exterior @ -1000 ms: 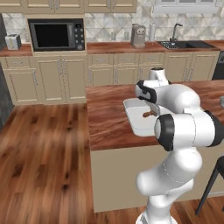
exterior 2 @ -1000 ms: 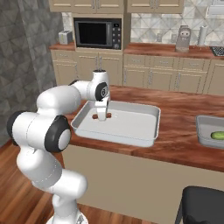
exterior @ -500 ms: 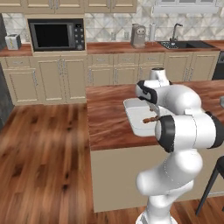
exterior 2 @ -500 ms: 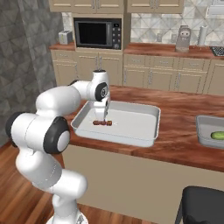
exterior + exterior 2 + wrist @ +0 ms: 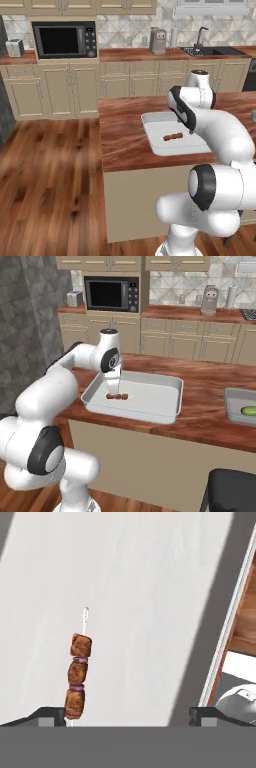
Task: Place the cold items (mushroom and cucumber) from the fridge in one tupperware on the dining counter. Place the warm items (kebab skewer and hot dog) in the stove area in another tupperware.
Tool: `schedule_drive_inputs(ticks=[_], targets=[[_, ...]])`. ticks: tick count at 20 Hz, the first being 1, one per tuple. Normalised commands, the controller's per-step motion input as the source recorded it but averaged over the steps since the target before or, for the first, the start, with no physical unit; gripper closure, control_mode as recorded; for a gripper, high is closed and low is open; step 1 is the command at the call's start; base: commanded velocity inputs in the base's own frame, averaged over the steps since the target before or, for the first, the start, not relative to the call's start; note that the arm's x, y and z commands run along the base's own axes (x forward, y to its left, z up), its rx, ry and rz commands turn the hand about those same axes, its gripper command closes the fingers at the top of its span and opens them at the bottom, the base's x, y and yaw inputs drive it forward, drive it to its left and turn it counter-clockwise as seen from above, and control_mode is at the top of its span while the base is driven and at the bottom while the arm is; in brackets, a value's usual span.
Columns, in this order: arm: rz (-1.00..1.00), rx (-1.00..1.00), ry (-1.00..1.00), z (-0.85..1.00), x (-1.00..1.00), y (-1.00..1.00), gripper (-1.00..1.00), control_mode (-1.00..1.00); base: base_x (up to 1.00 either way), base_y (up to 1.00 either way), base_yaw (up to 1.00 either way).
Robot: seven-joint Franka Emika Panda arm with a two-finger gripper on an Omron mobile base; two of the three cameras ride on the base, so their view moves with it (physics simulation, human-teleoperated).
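The kebab skewer (image 5: pixel 117 397) (image 5: pixel 172 136) lies flat on the floor of a wide white tupperware (image 5: pixel 150 398) (image 5: pixel 160 121) on the dining counter (image 5: pixel 200 386). My gripper (image 5: pixel 114 390) hangs just above it, open, with nothing between the jaws. In the hand view the kebab skewer (image 5: pixel 77 677) lies by the left fingertip of the gripper (image 5: pixel 127 714), on the white tub floor (image 5: pixel 150 612). A cucumber (image 5: pixel 248 411) lies in a second grey tupperware (image 5: pixel 232 406) at the counter's right end.
A wall counter with beige cabinets runs behind, carrying a microwave (image 5: pixel 62 39), a coffee machine (image 5: pixel 158 41) and a sink (image 5: pixel 205 50). A black stool (image 5: pixel 230 491) stands at the island's near right. Wood floor (image 5: pixel 50 170) lies to the left.
The gripper has gone from shut to open and released the kebab skewer, which dropped onto the tupperware floor. The arm stayed over the tub.
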Motion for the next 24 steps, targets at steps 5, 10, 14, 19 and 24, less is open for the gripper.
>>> schedule_drive_inputs(ticks=[5, 10, 14, 19, 24], targets=[[0.61, -0.05, -0.10, 0.37, -0.95, 0.28, -1.00, -1.00, 0.00, 0.00, 0.00], [0.68, -0.14, 0.00, 0.59, -0.64, 0.85, -1.00, -1.00, 0.00, 0.00, 0.00], [0.73, -0.31, 0.00, 0.34, -0.71, 0.63, -1.00, -1.00, 0.00, 0.00, 0.00], [0.50, -0.17, -0.03, -0.24, -0.47, -0.31, -1.00, -1.00, 0.00, 0.00, 0.00], [0.03, 0.01, 0.00, -0.03, 0.02, -0.45, -1.00, -1.00, 0.00, 0.00, 0.00]])
